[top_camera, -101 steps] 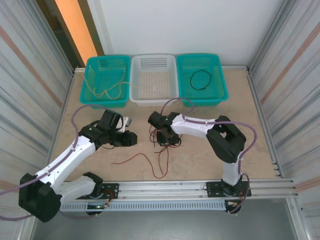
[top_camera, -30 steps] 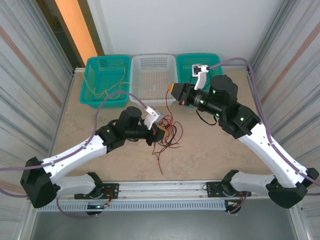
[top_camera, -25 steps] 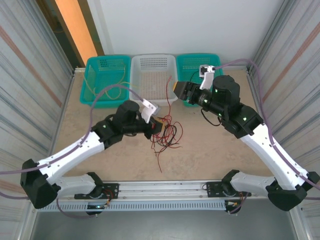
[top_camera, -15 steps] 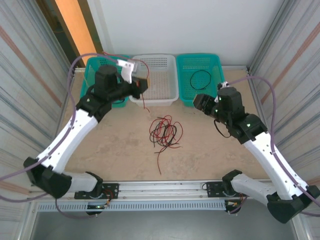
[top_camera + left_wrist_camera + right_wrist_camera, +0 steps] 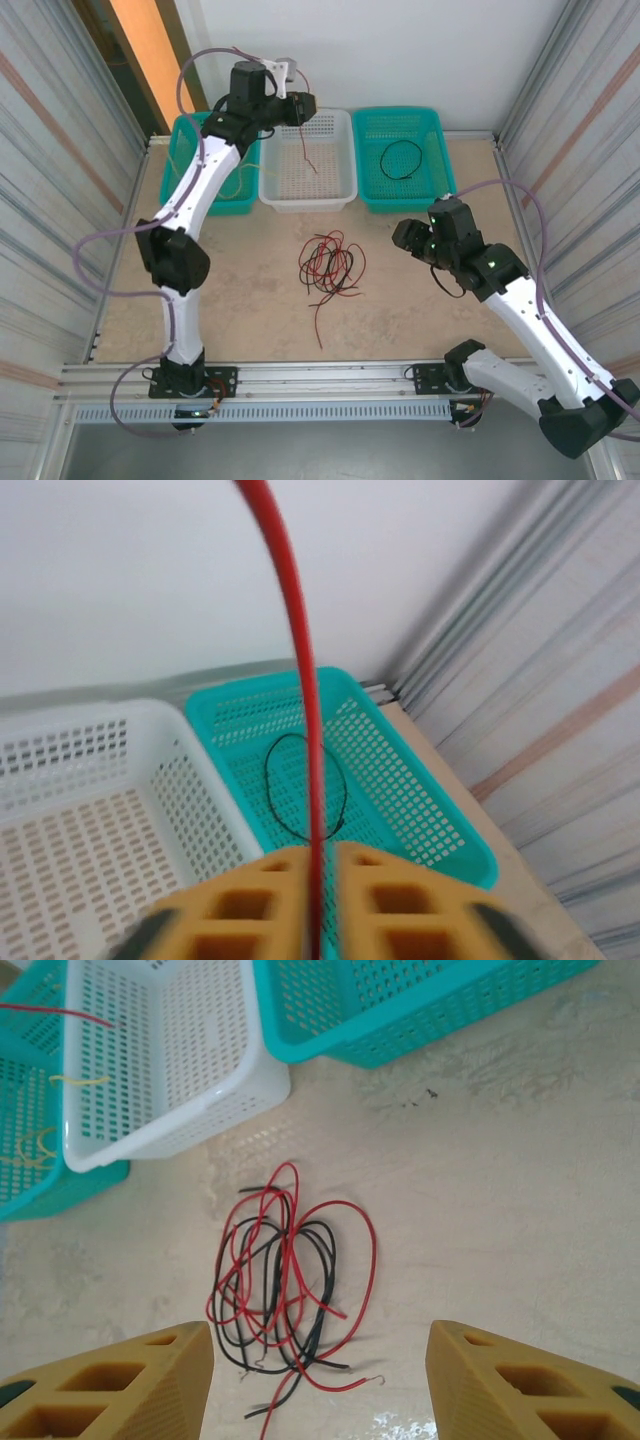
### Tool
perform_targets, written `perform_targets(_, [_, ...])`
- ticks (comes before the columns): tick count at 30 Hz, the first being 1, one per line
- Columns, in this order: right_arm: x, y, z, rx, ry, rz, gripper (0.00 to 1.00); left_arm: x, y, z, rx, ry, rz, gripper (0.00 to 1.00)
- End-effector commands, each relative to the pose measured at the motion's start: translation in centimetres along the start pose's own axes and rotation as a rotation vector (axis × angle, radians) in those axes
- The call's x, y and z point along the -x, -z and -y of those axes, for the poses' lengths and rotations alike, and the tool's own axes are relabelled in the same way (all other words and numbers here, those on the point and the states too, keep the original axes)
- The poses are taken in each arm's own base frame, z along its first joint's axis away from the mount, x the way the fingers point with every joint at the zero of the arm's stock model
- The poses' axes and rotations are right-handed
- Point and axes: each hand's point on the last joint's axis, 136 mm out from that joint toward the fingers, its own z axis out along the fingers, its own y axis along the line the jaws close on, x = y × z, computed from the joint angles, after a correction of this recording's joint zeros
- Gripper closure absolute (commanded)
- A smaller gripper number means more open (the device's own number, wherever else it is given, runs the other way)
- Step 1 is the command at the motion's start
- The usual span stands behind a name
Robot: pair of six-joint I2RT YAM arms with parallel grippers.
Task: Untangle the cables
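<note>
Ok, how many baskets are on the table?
3, side by side along the far edge: the left teal basket, the white basket in the middle, the right teal basket.

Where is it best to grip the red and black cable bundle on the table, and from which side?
Take the wide red loop on the right edge of the bundle, coming down from above on the right arm's side. That loop lies flat and stands clear of the crossed strands, so the open right gripper likely closes on one cable only.

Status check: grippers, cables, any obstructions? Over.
Left gripper over white plastic basket, thin red wire between its jaws. Right gripper open, aimed at red-and-black wire tangle. No obstructions.
</note>
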Motion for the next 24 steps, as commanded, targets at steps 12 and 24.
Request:
perform_targets(12, [1.0, 0.7, -0.7, -0.001, 0.012, 0.02, 0.45, -9.8, 1.0, -2.6, 0.116, 0.023, -0.409, 0.01])
perform_targets(24, [-3.3, -5.2, -3.7, -0.007, 0.099, -0.151, 0.48, -11.4, 13.6, 4.1, -0.044, -0.036, -0.218, 0.02])
